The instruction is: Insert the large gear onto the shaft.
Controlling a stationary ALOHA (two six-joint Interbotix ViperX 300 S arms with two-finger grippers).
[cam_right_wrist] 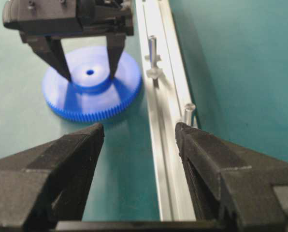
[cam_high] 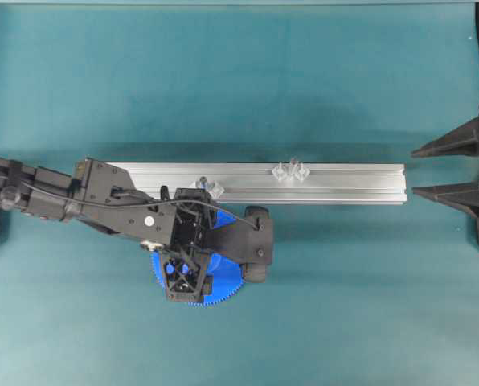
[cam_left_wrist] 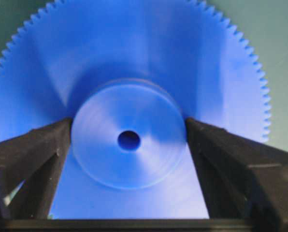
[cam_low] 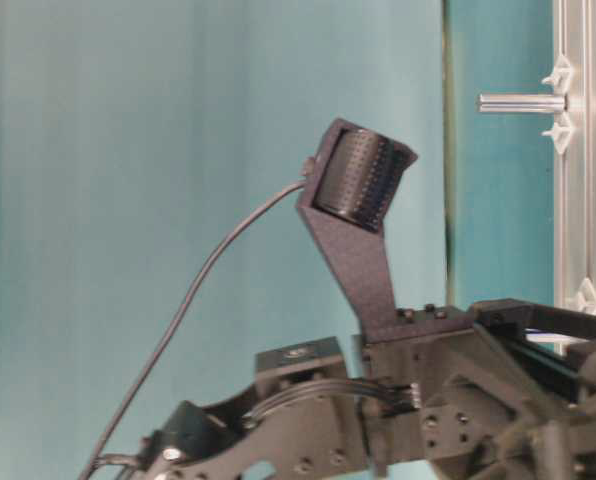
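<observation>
The large gear is a bright-blue toothed disc lying flat on the teal table, mostly hidden under my left arm in the overhead view. My left gripper is open and pointing down over the gear. One finger stands on each side of the raised hub, close to its wall. Two look-alike pins stand upright in clear brackets on the rail: one beside the gear, one further right. I cannot tell which is the shaft. My right gripper is open and empty at the table's right edge.
A long aluminium rail lies across the middle of the table, just behind the gear. The left arm crosses the rail's left end. Bare teal table lies in front of and behind the rail.
</observation>
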